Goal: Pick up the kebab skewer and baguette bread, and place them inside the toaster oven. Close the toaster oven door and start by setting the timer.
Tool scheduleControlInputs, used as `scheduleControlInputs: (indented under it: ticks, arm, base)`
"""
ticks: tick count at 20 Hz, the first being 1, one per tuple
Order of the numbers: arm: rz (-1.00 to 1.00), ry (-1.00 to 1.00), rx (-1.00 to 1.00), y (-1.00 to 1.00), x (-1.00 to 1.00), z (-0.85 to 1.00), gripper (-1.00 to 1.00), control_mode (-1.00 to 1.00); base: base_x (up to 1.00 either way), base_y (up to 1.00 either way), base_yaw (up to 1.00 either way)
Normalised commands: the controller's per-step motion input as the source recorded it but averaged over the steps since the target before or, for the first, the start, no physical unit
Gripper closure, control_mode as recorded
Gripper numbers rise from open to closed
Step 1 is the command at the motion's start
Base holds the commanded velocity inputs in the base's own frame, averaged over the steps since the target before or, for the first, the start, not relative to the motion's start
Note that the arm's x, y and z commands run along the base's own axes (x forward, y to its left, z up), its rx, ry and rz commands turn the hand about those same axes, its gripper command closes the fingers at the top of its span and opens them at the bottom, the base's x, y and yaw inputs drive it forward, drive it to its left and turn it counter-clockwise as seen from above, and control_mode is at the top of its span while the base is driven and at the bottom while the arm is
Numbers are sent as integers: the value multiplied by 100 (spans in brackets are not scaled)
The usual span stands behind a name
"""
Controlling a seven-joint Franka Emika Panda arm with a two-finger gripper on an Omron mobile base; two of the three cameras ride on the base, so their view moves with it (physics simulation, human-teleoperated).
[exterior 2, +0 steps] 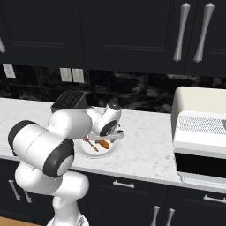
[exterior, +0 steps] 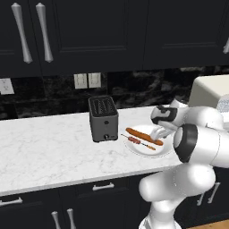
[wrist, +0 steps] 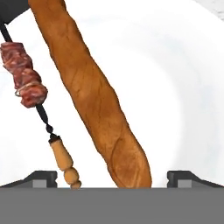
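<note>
Now one baguette bread (wrist: pixel 98 100) and one kebab skewer (wrist: pixel 30 87) lie beneath the wide-open gripper (wrist: pixel 112 178).

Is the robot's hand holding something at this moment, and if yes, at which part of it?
Nothing is held. The hand is open above the round white plate; the long orange-brown baguette lies between its fingertips, not gripped.

I see an orange-brown baguette (wrist: pixel 94 94) and reddish-brown skewer (wrist: pixel 27 78) on a white plate (wrist: pixel 183 87), over my white-marbled worktop (exterior: pixel 49 143).
</note>
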Motion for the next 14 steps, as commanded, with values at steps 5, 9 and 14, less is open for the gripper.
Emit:
scheduleControlInputs:
  ticks: [5, 9, 14]
  arm:
    - [5, 0, 4, -18, 14, -23, -100, -100]
    - [1, 0, 0, 0, 2, -11, -100, -100]
    - [0, 0, 0, 0, 0, -15, -100, -100]
  base:
    - [0, 0, 0]
    - [0, 0, 0]
    - [0, 0, 0]
